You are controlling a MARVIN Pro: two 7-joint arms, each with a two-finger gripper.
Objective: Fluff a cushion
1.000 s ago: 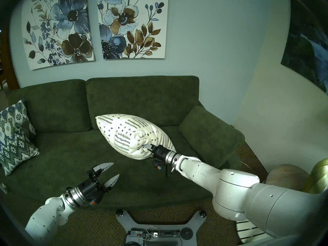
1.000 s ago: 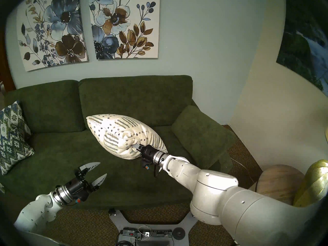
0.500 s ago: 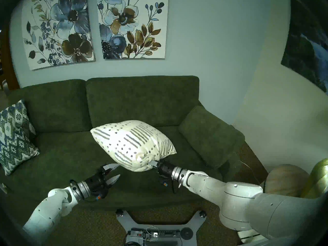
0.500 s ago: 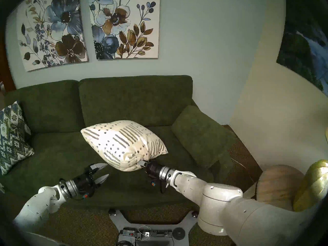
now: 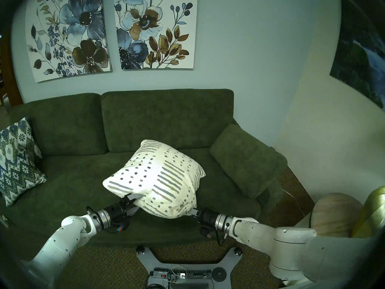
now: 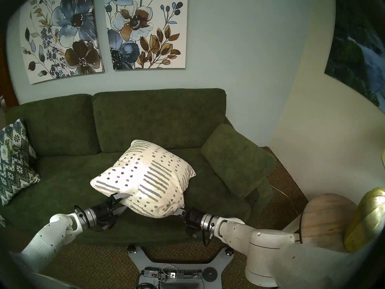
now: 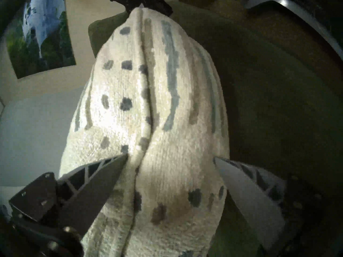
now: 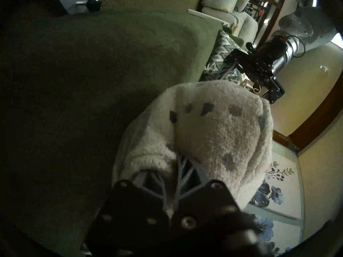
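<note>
The cushion (image 5: 154,178) is resting on the sofa (image 5: 83,178) seat, near the front edge, w/ the R gripper (image 5: 190,211) pinching a bunched bit of its near-right corner, jaws pressed tight together on fabric. The L gripper (image 5: 135,202) is sitting at the near-left edge, jaws spread wide, one finger above and one below the seam; in the left wrist view the fingertips (image 7: 118,161) are straddling the edge, touching at most, not squeezing.

Risks, as I'm judging them:
- R grip is holding only a small fabric tuck, so a hard shake could be pulling it free and dropping the cushion to the floor.
- If L is closing too shallow, it's catching piping only and slipping.
- Arms pulling apart too hard could be straining the seam.
</note>
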